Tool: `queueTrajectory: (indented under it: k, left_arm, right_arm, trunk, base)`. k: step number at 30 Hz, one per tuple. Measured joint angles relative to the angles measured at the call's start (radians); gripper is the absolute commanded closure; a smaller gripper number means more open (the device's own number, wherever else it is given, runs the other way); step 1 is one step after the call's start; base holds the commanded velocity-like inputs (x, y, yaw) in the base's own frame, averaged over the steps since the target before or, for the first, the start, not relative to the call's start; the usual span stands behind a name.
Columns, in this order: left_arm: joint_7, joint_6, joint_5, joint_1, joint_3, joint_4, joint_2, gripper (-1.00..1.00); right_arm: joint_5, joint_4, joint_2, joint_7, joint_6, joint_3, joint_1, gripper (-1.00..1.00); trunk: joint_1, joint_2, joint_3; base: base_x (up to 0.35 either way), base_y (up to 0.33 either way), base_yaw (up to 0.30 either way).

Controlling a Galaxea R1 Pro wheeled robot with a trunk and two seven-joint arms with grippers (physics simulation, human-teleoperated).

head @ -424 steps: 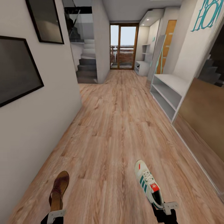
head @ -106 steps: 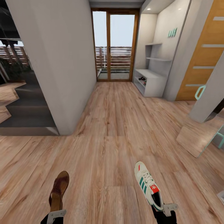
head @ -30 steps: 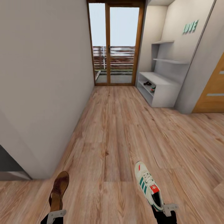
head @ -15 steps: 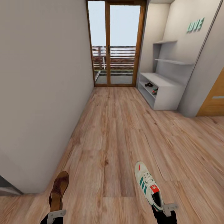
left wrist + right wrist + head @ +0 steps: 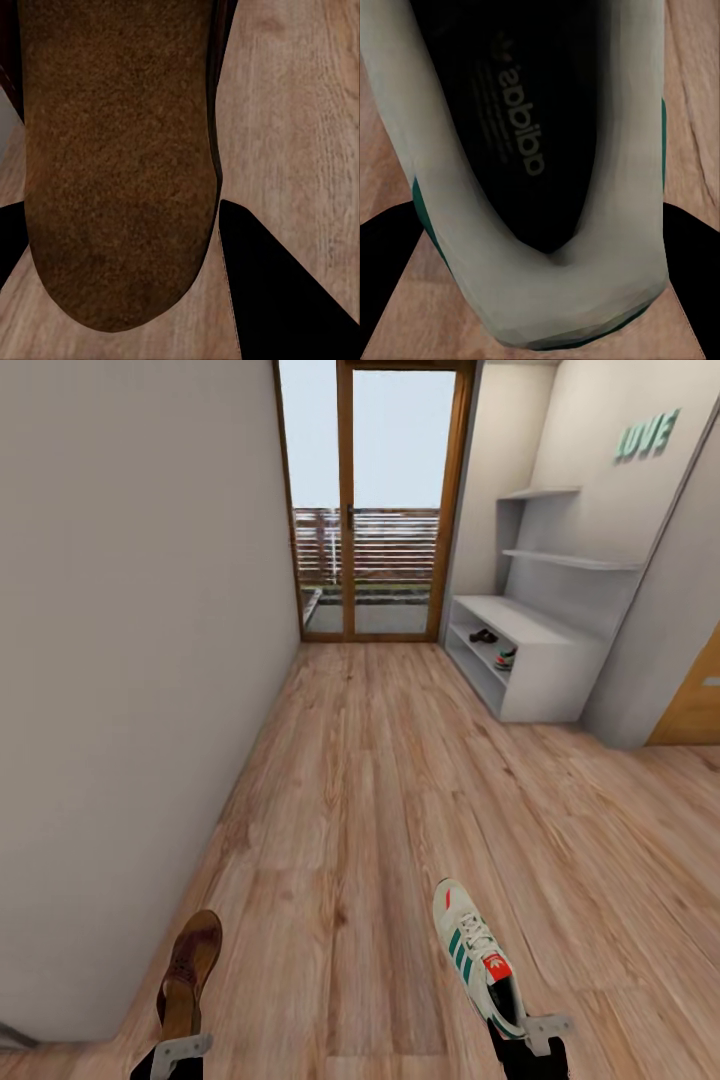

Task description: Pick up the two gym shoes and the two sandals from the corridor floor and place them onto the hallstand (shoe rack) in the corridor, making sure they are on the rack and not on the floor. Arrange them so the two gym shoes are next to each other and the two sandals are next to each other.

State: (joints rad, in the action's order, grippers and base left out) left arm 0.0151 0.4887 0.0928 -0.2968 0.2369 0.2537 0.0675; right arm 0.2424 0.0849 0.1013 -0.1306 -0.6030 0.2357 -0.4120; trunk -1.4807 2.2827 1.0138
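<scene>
At the bottom left of the head view, the left gripper [image 5: 180, 1050] is clamped on the heel of a brown sandal [image 5: 189, 972], toe pointing up the frame. At the bottom right, the right gripper [image 5: 530, 1035] grips the heel of a white gym shoe [image 5: 475, 950] with teal stripes. Both shoes hang above the corridor floor [image 5: 380, 790]. Farther off, at the upper right, the pale grey hallstand [image 5: 545, 660] stands against the wall; a second gym shoe [image 5: 506, 656] and a dark sandal [image 5: 483, 635] sit on its low shelf. A glass door [image 5: 375, 510] closes the corridor's far end.
</scene>
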Motion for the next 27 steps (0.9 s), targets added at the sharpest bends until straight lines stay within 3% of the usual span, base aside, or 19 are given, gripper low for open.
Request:
queueTrajectory:
  k: [27]
  left_arm:
    - [0.0, 0.0, 0.001, 0.0, 0.0, 0.0, 0.0, 1.0]
  right_arm:
    - [0.0, 0.0, 0.001, 0.0, 0.0, 0.0, 0.0, 1.0]
  trunk:
    - [0.0, 0.0, 0.0]
  base:
    - [0.339, 0.0, 0.0]
